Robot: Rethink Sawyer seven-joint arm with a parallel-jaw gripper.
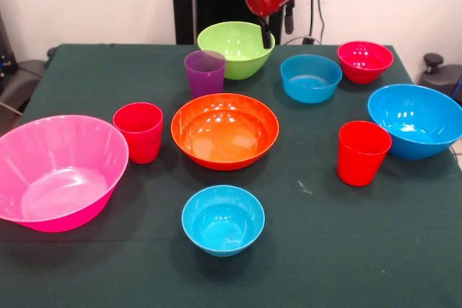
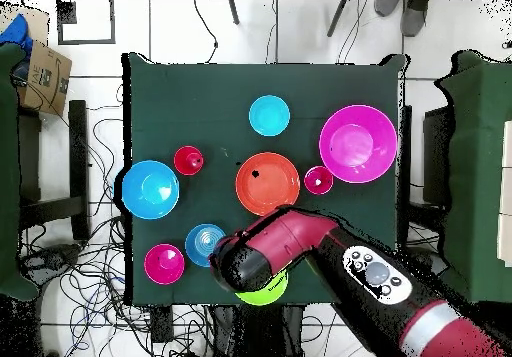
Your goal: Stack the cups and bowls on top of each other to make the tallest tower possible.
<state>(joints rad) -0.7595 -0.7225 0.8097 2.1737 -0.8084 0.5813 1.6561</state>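
All pieces stand apart on the green table; nothing is stacked. The orange bowl (image 1: 224,130) (image 2: 267,183) is in the middle. The purple cup (image 1: 205,72) stands behind it, next to the lime green bowl (image 1: 234,48). Red cups stand left (image 1: 138,131) and right (image 1: 362,152). Small blue bowls sit at the front (image 1: 222,218) and back (image 1: 310,77). The small red-magenta bowl (image 1: 364,60) is at the back right. My gripper (image 1: 278,36) hangs open and empty over the green bowl's right rim.
The large pink bowl (image 1: 58,171) fills the front left and the large blue bowl (image 1: 417,120) sits at the right edge. In the overhead view my arm (image 2: 300,243) covers the purple cup and most of the green bowl (image 2: 262,293).
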